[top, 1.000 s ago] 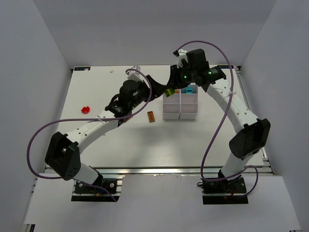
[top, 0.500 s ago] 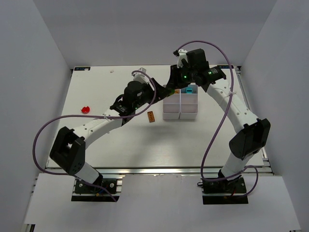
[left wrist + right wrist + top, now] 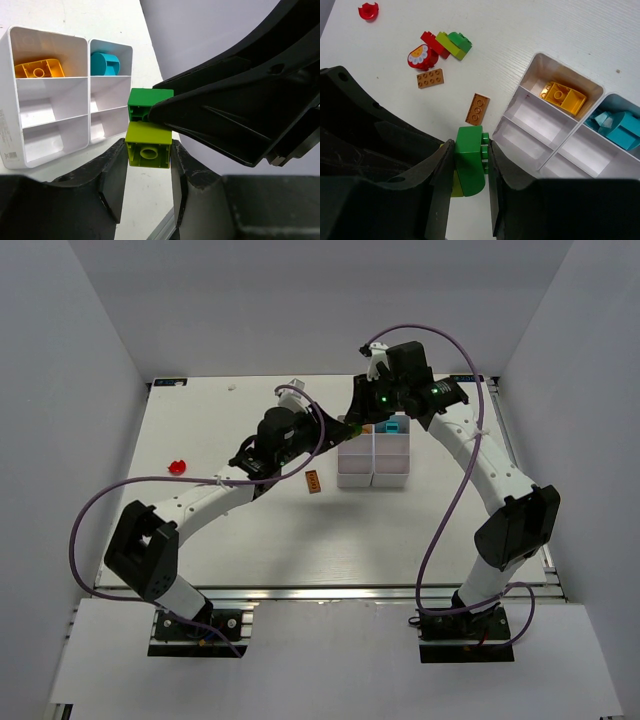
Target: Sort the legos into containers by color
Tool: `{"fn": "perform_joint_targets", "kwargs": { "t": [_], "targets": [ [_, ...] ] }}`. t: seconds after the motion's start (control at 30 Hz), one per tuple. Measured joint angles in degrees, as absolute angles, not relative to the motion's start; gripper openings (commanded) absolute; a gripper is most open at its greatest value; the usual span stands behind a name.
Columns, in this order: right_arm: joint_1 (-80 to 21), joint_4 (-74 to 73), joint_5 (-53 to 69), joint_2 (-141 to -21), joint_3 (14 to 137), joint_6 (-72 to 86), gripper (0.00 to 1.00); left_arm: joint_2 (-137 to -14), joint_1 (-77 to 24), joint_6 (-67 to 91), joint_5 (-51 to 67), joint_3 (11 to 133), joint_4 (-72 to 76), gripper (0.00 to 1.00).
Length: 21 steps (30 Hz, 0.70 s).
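As the left fingers point(image 3: 112, 175) close in, stacked legos: green brick point(image 3: 470, 167) with lime brick point(image 3: 147, 152) stuck beneath it, held in the air off the 10 o'clock corner of the tray point(image 3: 372, 480).
Right gripper point(image 3: 469, 145): clamped on the green brick.
Left gripper point(image 3: 147, 147): narrower than a second ago; its fingers now appear to press the lime brick's sides.
Meaning: each half is gripped, so the pair is probably ready to be pulled apart.
Tray, 12 o'clock row: orange piece point(image 3: 563, 97) and teal piece point(image 3: 615, 127).
Unsorted: brown plate point(image 3: 314, 481), at 8 o'clock of the tray.
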State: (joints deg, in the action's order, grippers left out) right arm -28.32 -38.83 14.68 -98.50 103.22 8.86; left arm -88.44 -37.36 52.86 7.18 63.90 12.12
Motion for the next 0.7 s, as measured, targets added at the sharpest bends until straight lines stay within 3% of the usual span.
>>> {"fn": "perform_joint_targets", "kwargs": {
  "t": [0.1, 0.13, 0.2, 0.47, 0.7],
  "targets": [
    [-28.25, -38.83, 14.37, -98.50, 102.94, 8.84, 0.00, -88.86, -37.36, 53.04, 7.88, 63.92, 12.60, 0.20],
    [-28.25, -38.83, 14.28, -98.50, 102.78, 8.84, 0.00, -88.97, -37.36, 53.04, 8.01, 63.92, 12.56, 0.10],
    [-28.25, -38.74, 13.87, -98.50, 102.41, 8.82, 0.00, -89.34, -37.36, 53.08, 8.25, 63.92, 12.56, 0.00],
    [-27.62, -38.17, 11.40, -98.48, 101.41, 8.14, 0.00, -89.38, -37.36, 51.86, 7.42, 63.92, 11.33, 0.00],
    [-20.16, -35.33, 6.72, -98.35, 99.72, 5.96, 0.00, -86.54, -37.15, 50.94, 6.28, 61.60, 9.19, 0.00]
  ]
}}
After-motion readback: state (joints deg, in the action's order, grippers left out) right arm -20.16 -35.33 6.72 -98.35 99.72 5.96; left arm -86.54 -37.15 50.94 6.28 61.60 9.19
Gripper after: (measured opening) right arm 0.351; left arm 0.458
